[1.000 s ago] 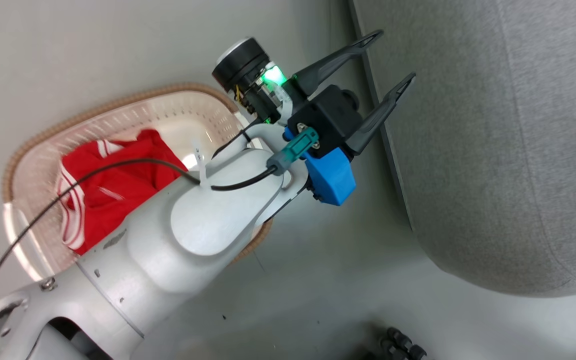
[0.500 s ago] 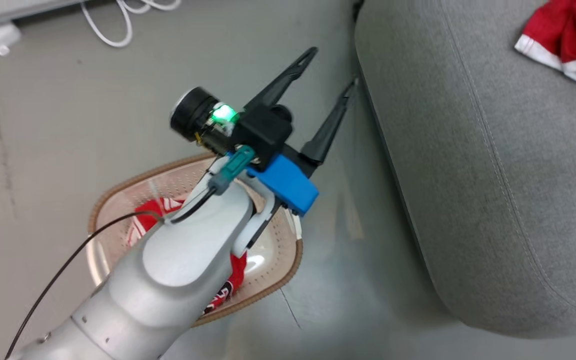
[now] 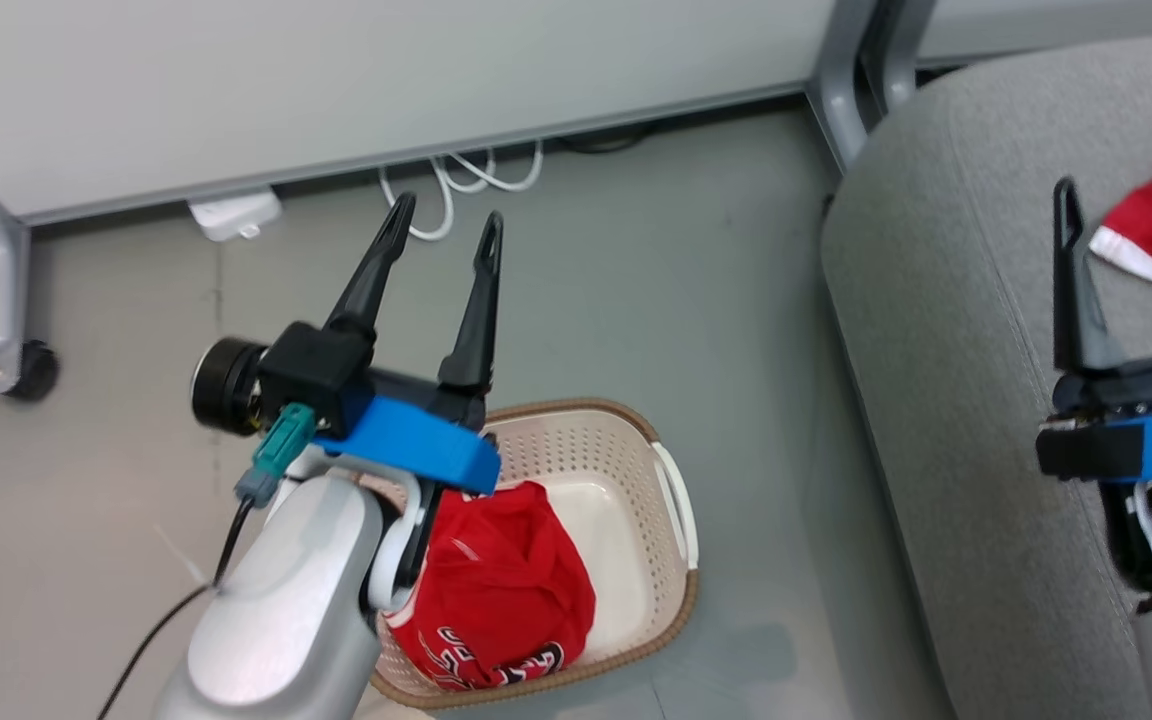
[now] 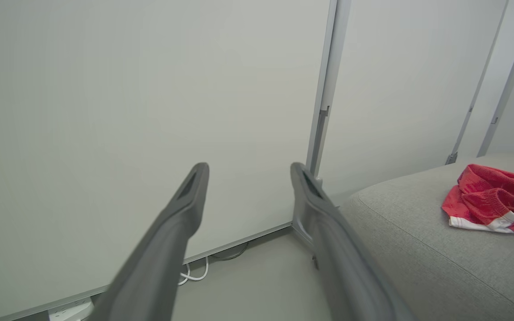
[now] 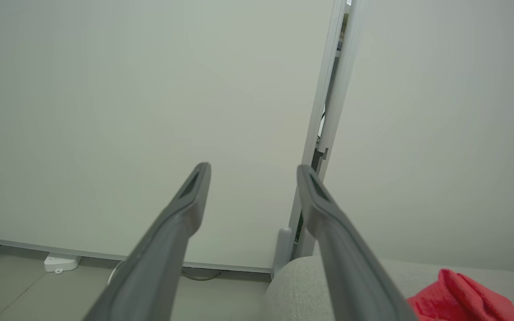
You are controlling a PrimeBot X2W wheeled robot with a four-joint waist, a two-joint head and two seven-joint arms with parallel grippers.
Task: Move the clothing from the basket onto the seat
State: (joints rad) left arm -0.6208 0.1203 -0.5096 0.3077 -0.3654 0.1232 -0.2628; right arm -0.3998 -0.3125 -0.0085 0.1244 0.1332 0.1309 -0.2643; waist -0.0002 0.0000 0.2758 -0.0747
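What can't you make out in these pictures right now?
- Jersey in the basket: head view, the left forearm hides its left part; its lettering is folded and unreadable.
- Red garment on the seat: head view, cut off by fingers of the right gripper and the picture's edge; type unclear.
- Basket's near-left corner: head view, behind the forearm.

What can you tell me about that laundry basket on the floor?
The basket is cream perforated plastic, a rounded rectangle with a brown woven-look rim and a white side handle. It stands upright on the grey floor, left of the grey seat and apart from it. A red garment lies inside. The robot's left arm hides its near-left part.
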